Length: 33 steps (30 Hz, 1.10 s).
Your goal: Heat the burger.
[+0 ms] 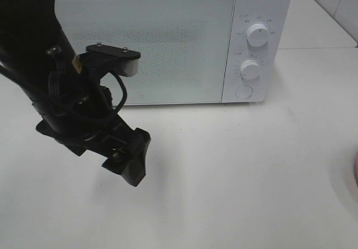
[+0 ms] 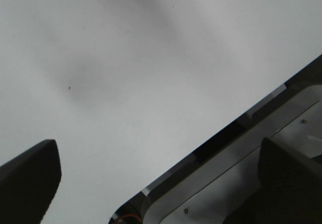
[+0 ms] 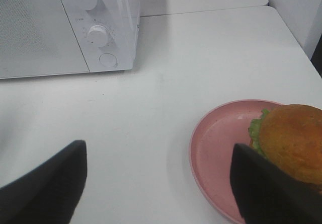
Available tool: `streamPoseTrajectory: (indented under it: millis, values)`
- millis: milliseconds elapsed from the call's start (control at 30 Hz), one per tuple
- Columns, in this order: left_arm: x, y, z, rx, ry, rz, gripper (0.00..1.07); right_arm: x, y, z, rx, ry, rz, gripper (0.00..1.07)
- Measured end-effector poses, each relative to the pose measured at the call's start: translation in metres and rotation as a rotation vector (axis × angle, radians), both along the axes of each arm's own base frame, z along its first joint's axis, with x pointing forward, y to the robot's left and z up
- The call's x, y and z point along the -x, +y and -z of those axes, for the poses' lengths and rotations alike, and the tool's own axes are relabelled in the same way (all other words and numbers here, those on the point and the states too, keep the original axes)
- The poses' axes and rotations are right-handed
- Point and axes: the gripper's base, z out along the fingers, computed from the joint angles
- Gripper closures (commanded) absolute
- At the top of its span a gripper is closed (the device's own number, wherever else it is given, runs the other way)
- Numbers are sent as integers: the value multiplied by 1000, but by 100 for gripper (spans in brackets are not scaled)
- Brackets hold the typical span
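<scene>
Hovering released before the shut microwave [image 1: 168, 42], the left claw [image 1: 127, 159] risked skidding off its door; right claw [image 3: 156, 183] — spread, empty — might clip the burger [image 3: 292, 138].

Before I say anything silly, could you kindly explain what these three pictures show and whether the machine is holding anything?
It is a two-armed robot at a white table. One picture looks down from high up; the other two come from cameras on each wrist. The black left claw hangs open in front of the closed white microwave, holding nothing. The right claw is open too, near the pink plate carrying the burger. Nothing is held yet.
</scene>
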Motion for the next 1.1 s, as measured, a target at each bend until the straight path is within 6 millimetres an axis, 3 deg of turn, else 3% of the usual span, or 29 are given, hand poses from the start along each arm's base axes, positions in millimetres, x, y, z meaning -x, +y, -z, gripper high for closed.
streamPoseTrajectory:
  millis: [267, 400, 433, 467, 500, 567, 600, 667, 800, 867, 967, 1067, 1100]
  values:
    - [-25, 47, -4, -45, 57, -139, 6, 0, 0, 0, 0, 0, 0, 31]
    - [-36, 87, -24, -18, 31, -254, 6, 0, 0, 0, 0, 0, 0, 31]
    - [-36, 87, -24, -18, 31, -254, 6, 0, 0, 0, 0, 0, 0, 31]
    - [-38, 104, -32, -8, 23, -301, 6, 0, 0, 0, 0, 0, 0, 31]
    - [-38, 104, -32, -8, 23, -301, 6, 0, 0, 0, 0, 0, 0, 31]
    - [-38, 132, -46, 2, 5, -381, 6, 0, 0, 0, 0, 0, 0, 31]
    - [-38, 132, -46, 2, 5, -381, 6, 0, 0, 0, 0, 0, 0, 31]
    - [-34, 157, -59, 10, -12, -454, 6, 0, 0, 0, 0, 0, 0, 31]
    - [-28, 181, -72, 19, -41, -533, 6, 0, 0, 0, 0, 0, 0, 31]
    - [-15, 207, -86, 33, -90, -641, 6, 0, 0, 0, 0, 0, 0, 31]
    - [-10, 212, -88, 34, -99, -663, 6, 0, 0, 0, 0, 0, 0, 31]
    - [6, 217, -89, 29, -121, -690, 6, 0, 0, 0, 0, 0, 0, 31]
    - [20, 217, -88, 31, -135, -694, 6, 0, 0, 0, 0, 0, 0, 31]
